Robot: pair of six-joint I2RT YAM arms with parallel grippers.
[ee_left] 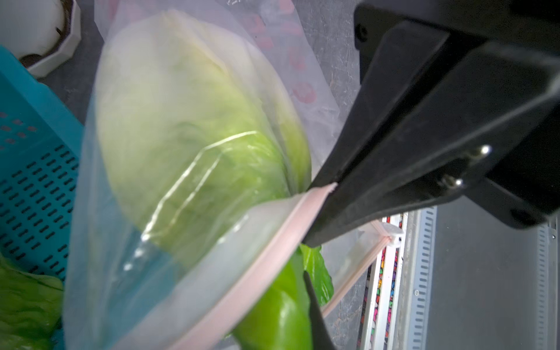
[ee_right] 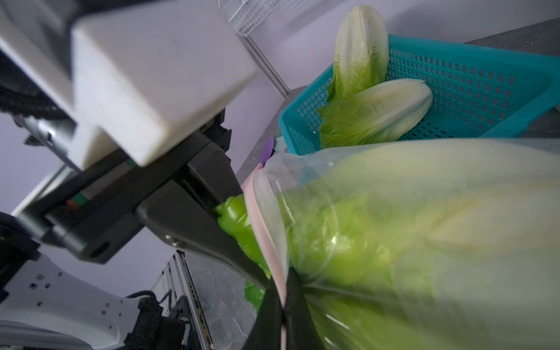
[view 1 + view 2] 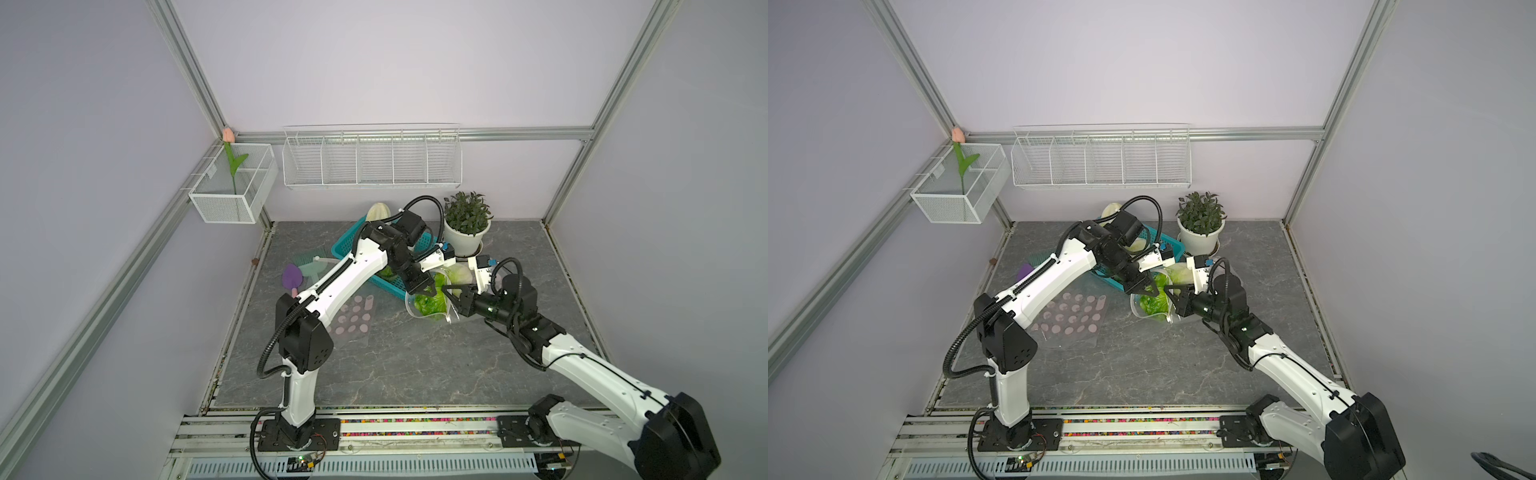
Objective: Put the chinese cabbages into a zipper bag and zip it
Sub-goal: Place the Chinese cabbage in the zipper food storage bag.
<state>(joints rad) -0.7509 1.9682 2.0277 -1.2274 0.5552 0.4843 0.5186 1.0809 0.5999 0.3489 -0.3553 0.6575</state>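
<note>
- Far left: teal plastic basket with little holes [image 2: 472, 88]; holds two long chinese cabbages [image 2: 378, 112], crinkly green leaves and white stalks, touching each other.
- Next: black left pincer [image 3: 424, 290], by the green leafy end of the third chinese cabbage [image 1: 181, 121]; cannot tell if squeezing or letting go.
- Middle: clear soft plastic zipper bag [image 1: 100, 227]; has most of that cabbage inside, leaf tip poking out.
- Right: black right pincer [image 2: 285, 291], shut tight on the pink zip strip [image 1: 272, 250].
- Probably light and squashy, with leaves easy to tear; best to grab gently by the firm white stalk.
</note>
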